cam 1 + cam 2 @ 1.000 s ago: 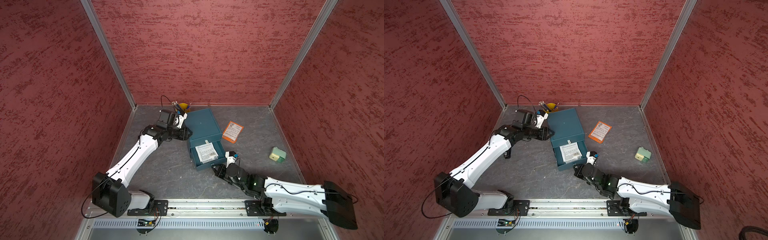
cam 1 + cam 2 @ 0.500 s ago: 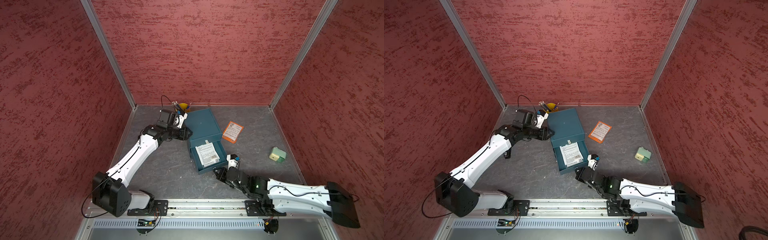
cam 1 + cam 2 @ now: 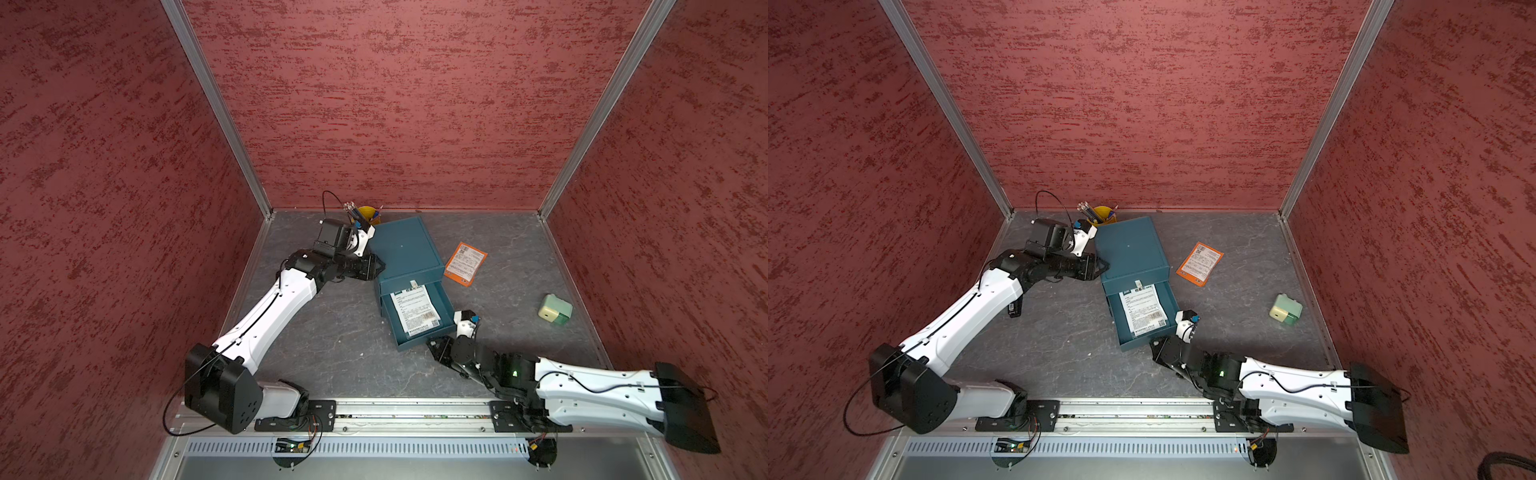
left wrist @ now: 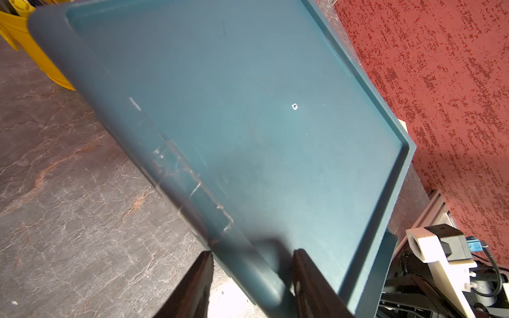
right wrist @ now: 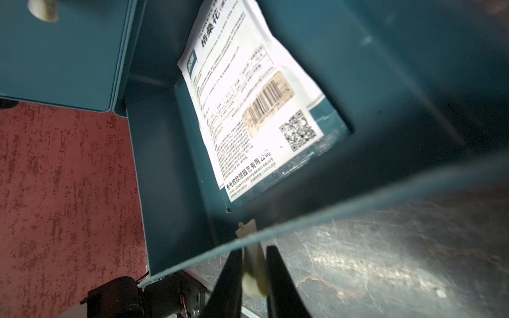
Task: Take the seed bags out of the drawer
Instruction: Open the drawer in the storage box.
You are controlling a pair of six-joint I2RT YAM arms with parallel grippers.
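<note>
My left pincer [image 4: 252,253] stands half open over the edge of the box [image 4: 248,110]. My right pincer [image 5: 255,249] stands slightly parted around the pull tab [image 5: 252,267] of the open drawer [image 5: 170,165]. The white bag [image 5: 256,104] lies flat inside the drawer. The orange bag [image 3: 465,264] lies on the counter [image 3: 332,332] beside the box.

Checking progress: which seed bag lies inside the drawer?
The white bag with black text, in the open drawer; the orange bag lies out on the table.
</note>
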